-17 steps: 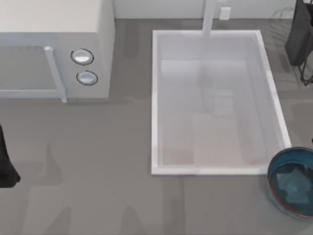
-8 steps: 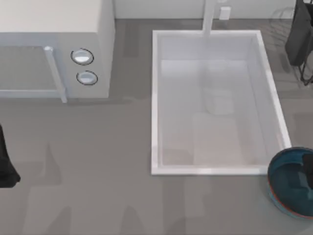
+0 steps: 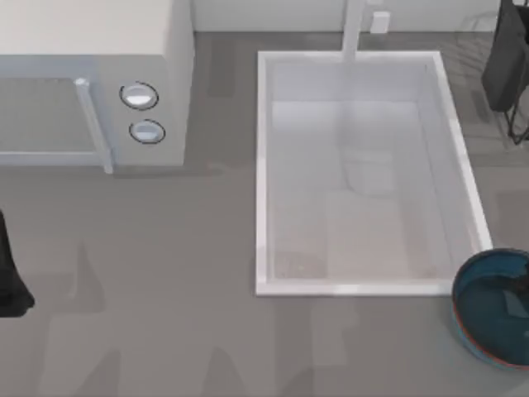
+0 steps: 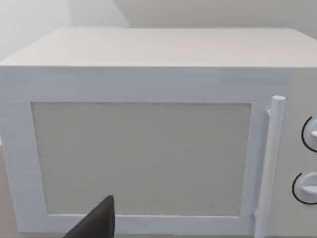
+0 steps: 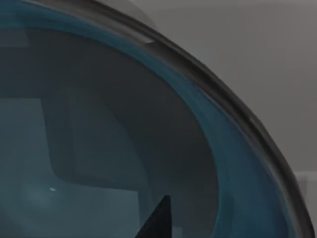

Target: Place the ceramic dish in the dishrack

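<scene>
The ceramic dish, a glossy blue-teal bowl with a reddish-brown rim, stands on the counter at the front right, just past the sink's near right corner. My right gripper hangs over the dish's right side at the view's edge. In the right wrist view the dish's inner wall is very close, with the right gripper dark and low inside it. The dishrack, thin dark wires, shows at the far right. My left gripper is parked at the table's left edge, facing the microwave.
A large white sink basin with a faucet takes up the middle right. A white microwave with two knobs stands at the back left. Grey counter stretches across the front.
A dark part of my right gripper has come in over the dish's right side. The dish and the left arm have stayed put.
</scene>
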